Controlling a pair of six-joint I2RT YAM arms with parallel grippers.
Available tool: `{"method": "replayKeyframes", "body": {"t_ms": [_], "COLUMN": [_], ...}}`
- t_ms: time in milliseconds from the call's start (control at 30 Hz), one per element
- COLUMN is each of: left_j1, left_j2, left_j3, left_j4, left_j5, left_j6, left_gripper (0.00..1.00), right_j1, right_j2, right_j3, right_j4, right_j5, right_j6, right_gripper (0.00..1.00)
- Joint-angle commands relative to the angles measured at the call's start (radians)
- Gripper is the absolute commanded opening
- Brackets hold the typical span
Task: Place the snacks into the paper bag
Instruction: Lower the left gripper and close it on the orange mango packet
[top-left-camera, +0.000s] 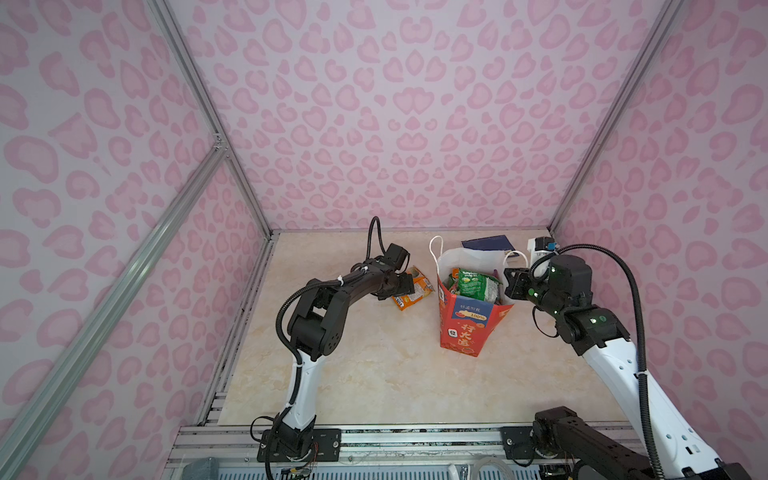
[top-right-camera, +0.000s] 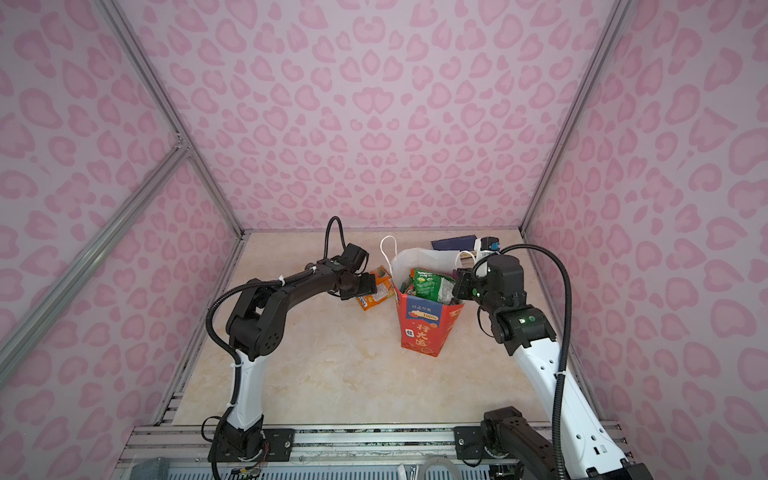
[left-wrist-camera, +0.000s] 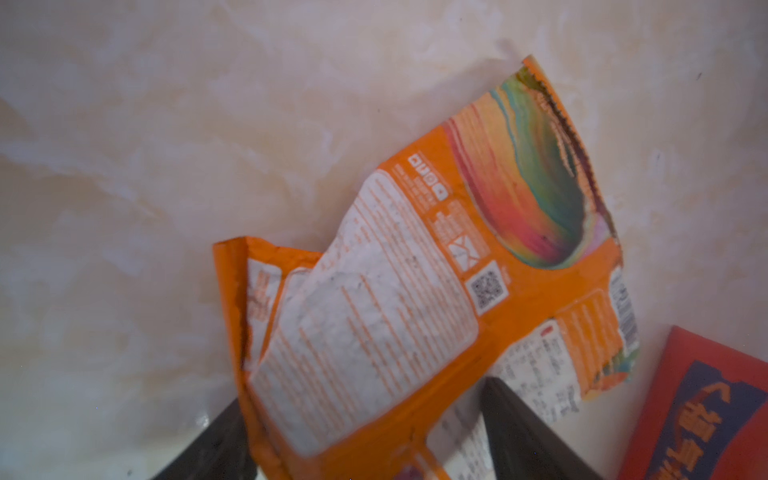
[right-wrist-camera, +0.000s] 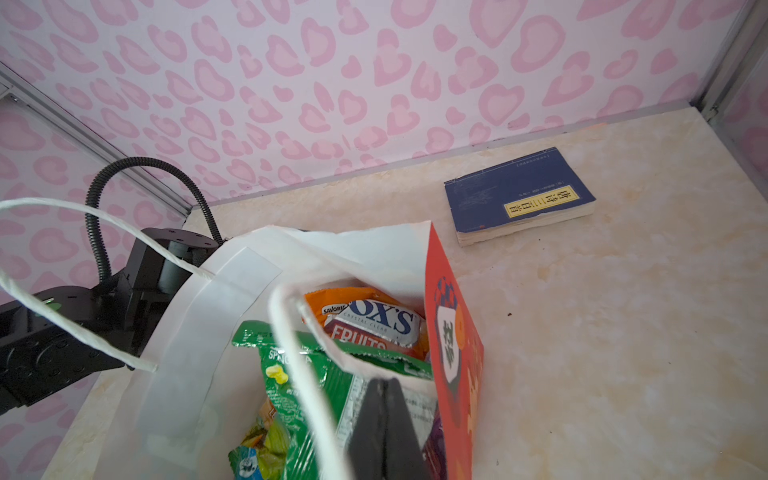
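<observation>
Orange and crumpled, a snack packet (top-left-camera: 411, 289) lies on the marbled desk (top-left-camera: 374, 374) at left. The left claw (left-wrist-camera: 362, 392) is spread open astride its lower end. Just right of it the red paper bag (top-left-camera: 461, 328) stands upright, with a green packet (top-left-camera: 473, 284) and others inside. The right claw (right-wrist-camera: 384, 380) is pinched shut on the bag's right rim.

Red paper bag (top-left-camera: 461, 328), blue band, white inside; orange packet (left-wrist-camera: 415, 270), rainbow swirl; navy book (right-wrist-camera: 511, 187), yellow label; pink-spotted walls (top-left-camera: 415, 124); beige-marbled table (top-left-camera: 374, 374).
</observation>
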Motion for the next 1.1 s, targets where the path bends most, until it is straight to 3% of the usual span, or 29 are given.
{"method": "replayKeyframes", "body": {"t_ms": [0,267,500,800,1067], "left_j1": [0.0,0.0,0.0,0.0,-0.001], "left_j2": [0.009,-0.019,-0.044,-0.154,-0.285], "left_j3": [-0.019,-0.018,-0.019,-0.05,-0.136], "left_j4": [-0.063,-0.046,-0.047,-0.081,-0.094], "left_j5": [0.014,0.055,0.096,0.063,0.047], "left_j6": [-0.005,-0.003,-0.022,-0.04,-0.043], "left_gripper": [0.74,0.41,0.21,0.05,0.03], "right_j1": [0.001,0.001,0.001,0.001,0.0], "right_j2": [0.001,0.0,0.0,0.001,0.0], "right_j3": [-0.005,-0.006,-0.005,-0.005,-0.004], "right_j4": [0.012,0.012,0.012,0.012,0.012], "right_j5": [-0.005,-0.005,-0.003,-0.003,-0.005], "right_j6": [-0.002,-0.002,-0.004,-0.003,-0.003], "right_gripper": [0.0,0.0,0.0,0.0,0.0]}}
